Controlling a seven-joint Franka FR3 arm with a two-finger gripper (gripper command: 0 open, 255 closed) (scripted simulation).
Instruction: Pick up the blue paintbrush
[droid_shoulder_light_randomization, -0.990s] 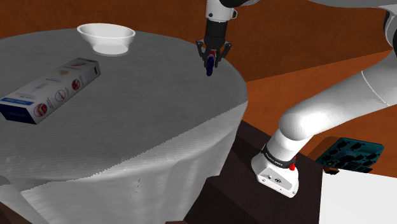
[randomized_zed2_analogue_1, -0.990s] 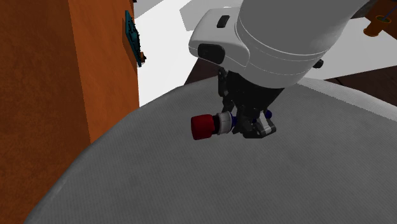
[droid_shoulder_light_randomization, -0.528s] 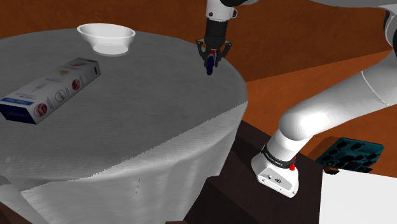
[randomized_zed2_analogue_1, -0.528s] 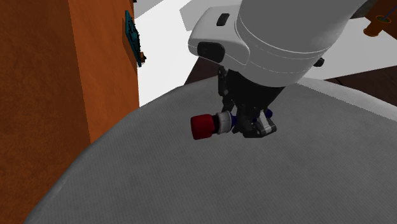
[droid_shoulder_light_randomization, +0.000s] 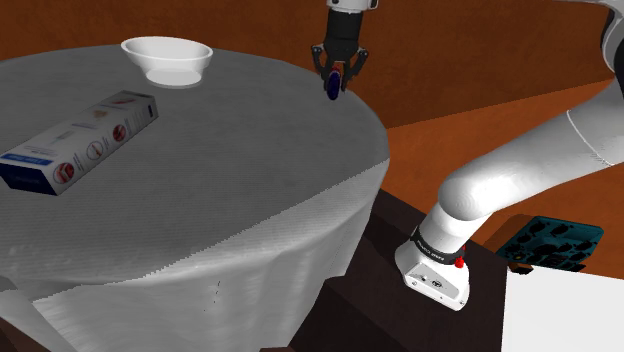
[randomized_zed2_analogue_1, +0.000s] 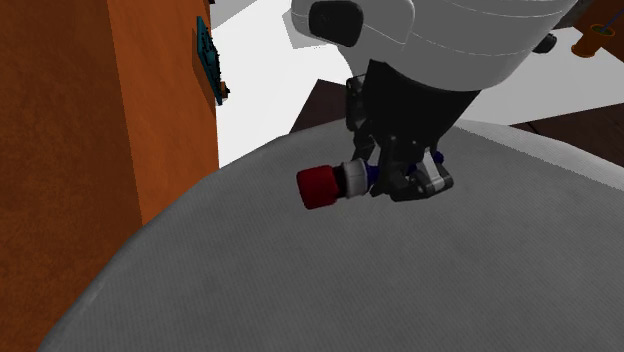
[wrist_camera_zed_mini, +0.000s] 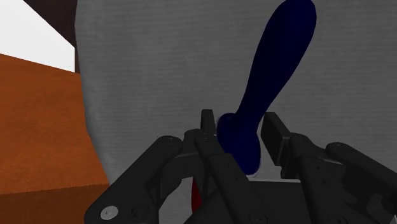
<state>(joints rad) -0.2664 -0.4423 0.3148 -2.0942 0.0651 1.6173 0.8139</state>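
Note:
The paintbrush has a dark blue handle, a white ferrule and a red bristle head. My black gripper is shut on the blue handle near the ferrule and holds the paintbrush clear above the round grey table, near its far edge. In the second exterior view the gripper holds the brush level, red head pointing to that view's left. In the wrist view the fingers clasp the handle, which reaches away from the gripper.
A white bowl stands at the table's far side. A blue and white box lies on the table at the shoulder view's left. Orange-brown walls surround the table. A teal tray lies on the floor by the arm's stand.
The gripper has risen with the paintbrush in it, lifting it farther above the table. The bowl and box have not moved.

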